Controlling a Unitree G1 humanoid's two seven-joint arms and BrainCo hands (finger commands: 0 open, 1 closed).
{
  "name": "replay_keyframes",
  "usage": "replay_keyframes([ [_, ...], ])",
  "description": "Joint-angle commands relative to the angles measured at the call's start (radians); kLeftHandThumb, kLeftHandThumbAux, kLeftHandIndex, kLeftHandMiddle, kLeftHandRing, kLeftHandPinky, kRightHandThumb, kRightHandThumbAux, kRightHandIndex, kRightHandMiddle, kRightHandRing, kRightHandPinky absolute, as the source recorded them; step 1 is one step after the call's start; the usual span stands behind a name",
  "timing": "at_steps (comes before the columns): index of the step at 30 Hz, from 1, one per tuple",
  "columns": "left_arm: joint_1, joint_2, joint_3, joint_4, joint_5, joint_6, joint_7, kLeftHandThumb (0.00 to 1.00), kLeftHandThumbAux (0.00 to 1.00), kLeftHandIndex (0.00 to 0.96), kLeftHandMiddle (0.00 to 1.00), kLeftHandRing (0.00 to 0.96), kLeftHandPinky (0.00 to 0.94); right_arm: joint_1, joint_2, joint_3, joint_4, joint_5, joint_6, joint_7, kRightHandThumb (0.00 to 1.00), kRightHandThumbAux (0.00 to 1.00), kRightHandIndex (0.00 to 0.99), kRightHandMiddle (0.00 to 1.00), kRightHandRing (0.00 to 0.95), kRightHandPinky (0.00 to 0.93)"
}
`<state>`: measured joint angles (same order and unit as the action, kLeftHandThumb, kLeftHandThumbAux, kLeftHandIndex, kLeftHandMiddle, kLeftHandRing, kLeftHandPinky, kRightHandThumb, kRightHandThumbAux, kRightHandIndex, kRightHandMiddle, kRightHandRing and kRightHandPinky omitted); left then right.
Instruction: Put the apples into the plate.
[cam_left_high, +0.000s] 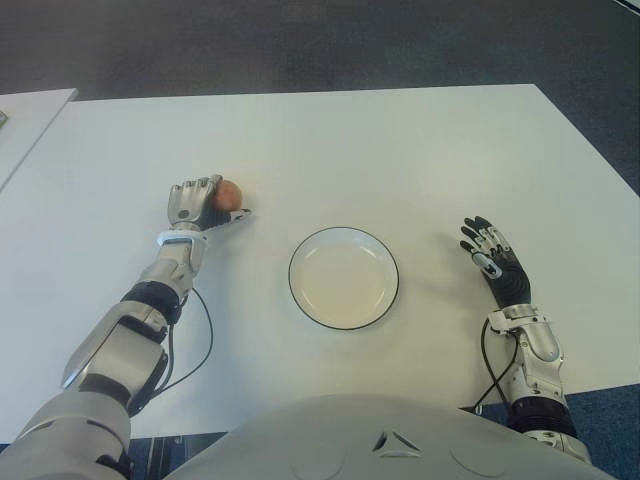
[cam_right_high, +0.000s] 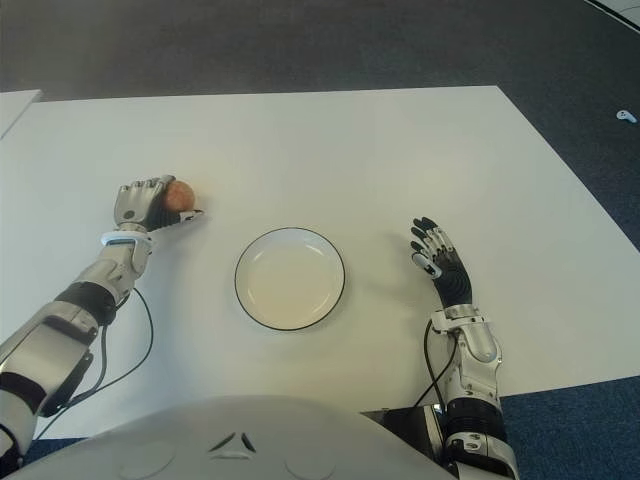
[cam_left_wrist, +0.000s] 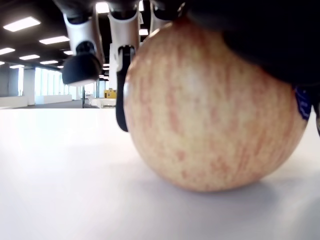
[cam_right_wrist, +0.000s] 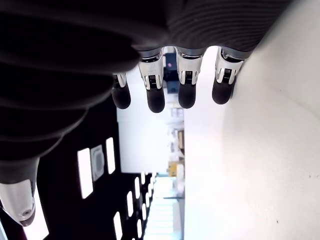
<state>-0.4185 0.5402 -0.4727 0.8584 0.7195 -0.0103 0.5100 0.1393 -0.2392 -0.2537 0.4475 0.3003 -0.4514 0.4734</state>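
A red-yellow streaked apple (cam_left_high: 231, 191) sits on the white table (cam_left_high: 400, 150), left of the white plate (cam_left_high: 343, 231) with a dark rim. My left hand (cam_left_high: 197, 202) is at the apple's left side, fingers beyond it and thumb stretched toward the plate. In the left wrist view the apple (cam_left_wrist: 210, 110) fills the picture, its underside touching the table, with fingers (cam_left_wrist: 80, 65) hanging just beyond it. The plate holds nothing. My right hand (cam_left_high: 492, 255) shows to the right of the plate, fingers (cam_right_wrist: 156, 95) straight and spread, holding nothing.
The corner of a second white table (cam_left_high: 25, 115) shows at the far left. Dark carpet (cam_left_high: 300, 45) lies beyond the table's far edge. A black cable (cam_left_high: 195, 340) loops beside my left forearm.
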Motion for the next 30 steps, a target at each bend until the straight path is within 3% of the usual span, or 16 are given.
replay_keyframes([
  [1, 0.075, 0.037, 0.047, -0.202, -0.018, 0.047, -0.104, 0.855, 0.667, 0.401, 0.538, 0.848, 0.815, 0.058, 0.075, 0.035, 0.118, -0.002, 0.085, 0.000, 0.152, 0.548, 0.091, 0.115, 0.069, 0.048],
  [4, 0.109, 0.076, 0.094, -0.389, -0.009, 0.075, -0.147, 0.854, 0.668, 0.400, 0.536, 0.847, 0.812, 0.054, 0.078, 0.039, 0.132, -0.001, 0.083, 0.012, 0.156, 0.547, 0.082, 0.107, 0.066, 0.048],
  [9, 0.152, 0.109, 0.131, -0.551, 0.016, 0.098, -0.192, 0.855, 0.667, 0.401, 0.536, 0.847, 0.803, 0.051, 0.083, 0.041, 0.146, -0.003, 0.072, 0.022, 0.154, 0.551, 0.064, 0.092, 0.057, 0.046],
  [12, 0.186, 0.138, 0.169, -0.711, 0.025, 0.111, -0.243, 0.855, 0.667, 0.402, 0.537, 0.847, 0.793, 0.048, 0.086, 0.043, 0.158, -0.014, 0.060, 0.017, 0.147, 0.559, 0.053, 0.080, 0.048, 0.042],
  [30, 0.236, 0.130, 0.213, -0.977, 0.130, 0.112, -0.355, 0.859, 0.664, 0.409, 0.535, 0.846, 0.708, 0.037, 0.101, 0.050, 0.214, -0.042, -0.013, -0.015, 0.134, 0.566, 0.050, 0.079, 0.044, 0.040],
])
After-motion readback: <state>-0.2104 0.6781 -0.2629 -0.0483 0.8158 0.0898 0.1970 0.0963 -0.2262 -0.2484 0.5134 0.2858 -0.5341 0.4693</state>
